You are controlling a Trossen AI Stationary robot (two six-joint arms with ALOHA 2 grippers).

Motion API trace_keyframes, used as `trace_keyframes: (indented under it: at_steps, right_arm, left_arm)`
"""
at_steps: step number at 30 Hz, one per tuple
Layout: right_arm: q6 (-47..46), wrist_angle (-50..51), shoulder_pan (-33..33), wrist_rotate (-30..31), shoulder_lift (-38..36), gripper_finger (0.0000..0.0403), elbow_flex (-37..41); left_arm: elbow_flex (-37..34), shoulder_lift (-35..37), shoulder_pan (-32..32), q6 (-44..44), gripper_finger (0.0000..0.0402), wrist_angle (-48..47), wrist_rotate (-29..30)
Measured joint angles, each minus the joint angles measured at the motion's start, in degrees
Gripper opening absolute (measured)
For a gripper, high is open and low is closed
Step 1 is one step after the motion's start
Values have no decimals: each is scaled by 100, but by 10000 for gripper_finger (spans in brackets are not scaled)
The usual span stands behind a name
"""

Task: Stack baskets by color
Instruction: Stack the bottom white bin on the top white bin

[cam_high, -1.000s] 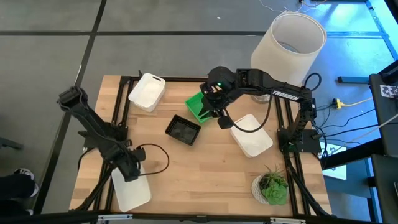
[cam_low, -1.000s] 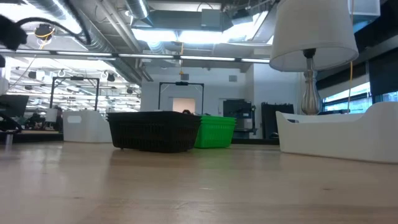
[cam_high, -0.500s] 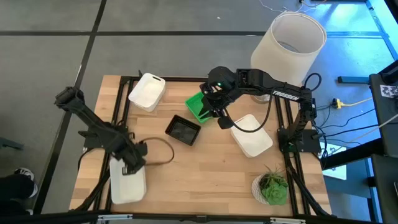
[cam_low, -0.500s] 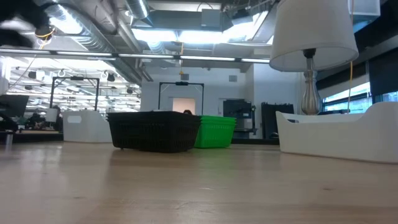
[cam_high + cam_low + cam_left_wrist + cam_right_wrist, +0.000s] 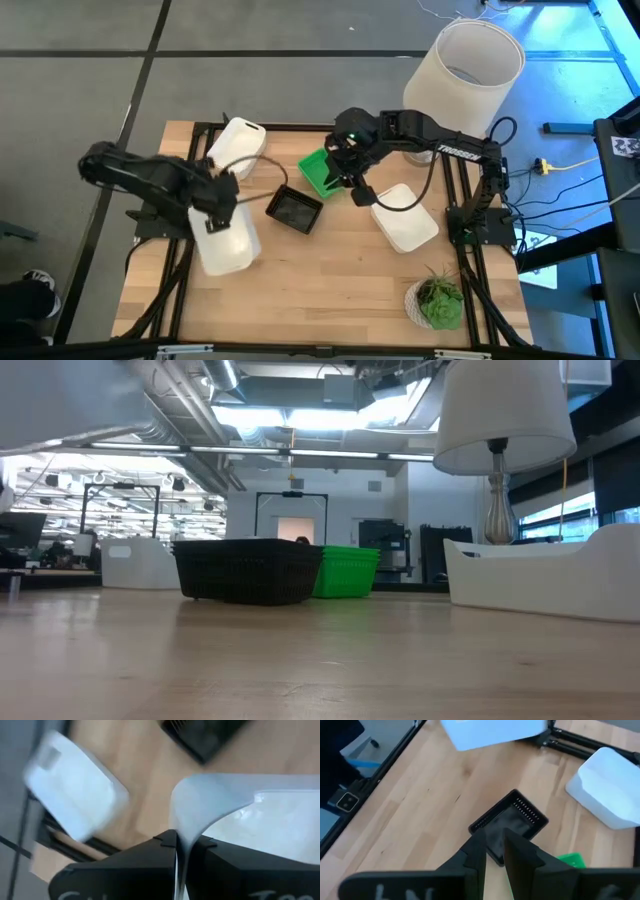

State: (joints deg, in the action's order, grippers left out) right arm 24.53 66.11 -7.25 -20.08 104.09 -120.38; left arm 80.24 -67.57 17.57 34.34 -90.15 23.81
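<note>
My left gripper (image 5: 213, 210) is shut on a white basket (image 5: 228, 245), which hangs over the table's left half; the low view shows it as a pale blur (image 5: 60, 400). A second white basket (image 5: 237, 147) rests at the far left and a third (image 5: 405, 217) at the right. In the middle the black mesh basket (image 5: 295, 208) and the green basket (image 5: 320, 172) stand on their bottoms, side by side. My right gripper (image 5: 354, 186) hovers above the green basket's right end, with a narrow gap between its fingers (image 5: 475, 852) and nothing in it. My left gripper pinches the white basket's rim wall (image 5: 187, 820) at one end, by a rounded corner, one finger inside and one outside. The fingers come from above, slanting down. The basket is lifted clear of the table and hangs below the fingers, tilted.
A big white lampshade (image 5: 468, 75) stands at the far right corner and a small leafy plant (image 5: 438, 300) at the near right. Black frame rails (image 5: 190, 150) run along the table's edges. Bare wood lies along the near middle (image 5: 320, 290).
My left gripper has risen and swung toward the far edge and the table's middle, carrying the near-left white basket with it. The basket has left the table, turned about and now hangs tilted. My right arm has kept still.
</note>
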Motion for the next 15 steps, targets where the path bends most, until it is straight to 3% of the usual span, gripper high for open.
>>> trace_keyframes:
  at_steps: [5,9,15]
  right_arm:
    - [129,-86,-5,148,42,62,1]
    - [125,-220,-105,653,214,62,79]
    - [133,-675,-347,1291,464,62,477]
  left_arm:
    - [471,1,-510,-184,0,13,1062]
    - [552,0,-947,-216,0,17,1950]
    - [552,-4,-1755,-776,0,9,2744]
